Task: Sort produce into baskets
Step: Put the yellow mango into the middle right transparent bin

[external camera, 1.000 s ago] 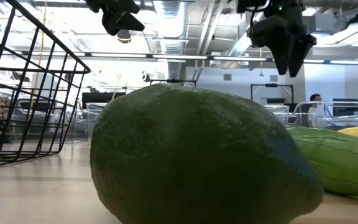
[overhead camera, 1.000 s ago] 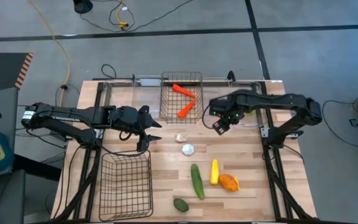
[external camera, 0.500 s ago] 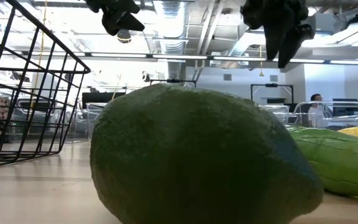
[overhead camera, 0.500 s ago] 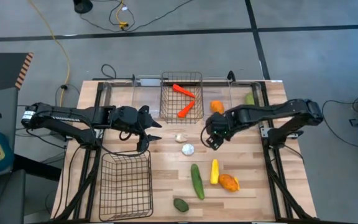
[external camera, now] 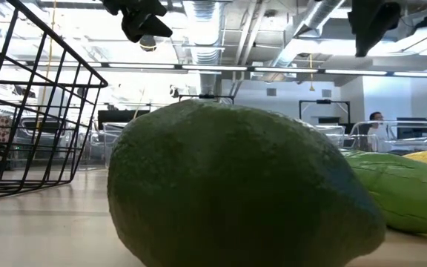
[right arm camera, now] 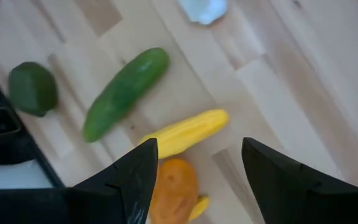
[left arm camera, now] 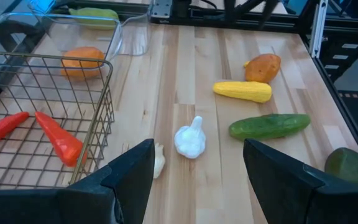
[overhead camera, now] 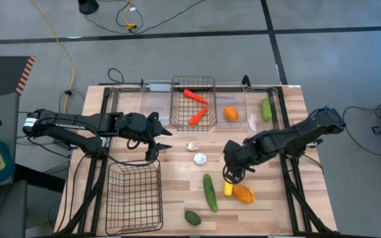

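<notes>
Well, the right gripper [overhead camera: 231, 176] hangs above the pale wooden plank table [overhead camera: 263, 205], right over the far end of the yellow squash [overhead camera: 228, 184], a slim, smooth, slightly curved piece. Its two dark fingers stand apart with nothing between them. Just right of the squash lies a rounded orange fruit [overhead camera: 243, 193], touching it or nearly so; I cannot tell which. To the left of the squash is a long glossy green cucumber [overhead camera: 210, 192], and nearer the front edge a dark green avocado [overhead camera: 192, 217] with a finely pebbled skin, which fills most of the low view.

The left gripper [overhead camera: 159, 145] waits at the left side of the table, fingers also apart and empty, just beyond the far edge of the larger wire-mesh basket [overhead camera: 133, 197], which is dark, rectangular and made of thin bars. Between the two arms lie two white garlics: a small one [overhead camera: 191, 146] and a bulbous one with a pointed tip [overhead camera: 200, 158].

At the far edge stands the smaller wire basket [overhead camera: 193, 102], and inside it two red-orange carrots [overhead camera: 198, 106], tapered and smooth. Right of it stands a row of clear plastic bins [overhead camera: 247, 114]; one holds a second orange fruit [overhead camera: 231, 114], and the one farthest right holds a plump, pale green vegetable.
</notes>
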Controlling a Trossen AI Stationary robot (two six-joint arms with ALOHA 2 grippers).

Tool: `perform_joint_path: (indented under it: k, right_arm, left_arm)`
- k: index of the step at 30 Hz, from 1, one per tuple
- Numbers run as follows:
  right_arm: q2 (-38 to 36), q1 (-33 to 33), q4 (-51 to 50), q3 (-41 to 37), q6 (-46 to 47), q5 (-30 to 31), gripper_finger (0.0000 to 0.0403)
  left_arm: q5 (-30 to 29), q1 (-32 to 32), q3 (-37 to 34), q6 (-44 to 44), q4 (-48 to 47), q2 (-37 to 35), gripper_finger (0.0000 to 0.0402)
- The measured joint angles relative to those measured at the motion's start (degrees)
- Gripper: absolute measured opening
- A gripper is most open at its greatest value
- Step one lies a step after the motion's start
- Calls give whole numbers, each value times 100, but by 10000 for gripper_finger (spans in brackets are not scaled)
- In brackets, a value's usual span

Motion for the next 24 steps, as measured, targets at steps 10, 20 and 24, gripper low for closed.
perform_joint_path:
  k: [10,20,24]
  right_arm:
    - [0,228,331,-2,2,-63,261]
    - [40,240,340,-2,-7,-343,314]
    - [48,258,341,-2,-4,-482,366]
  left_arm:
    - [2,-1,1,0,-1,0,234]
    - [1,1,2,0,-3,0,234]
    - [0,-1,2,0,-16,0,234]
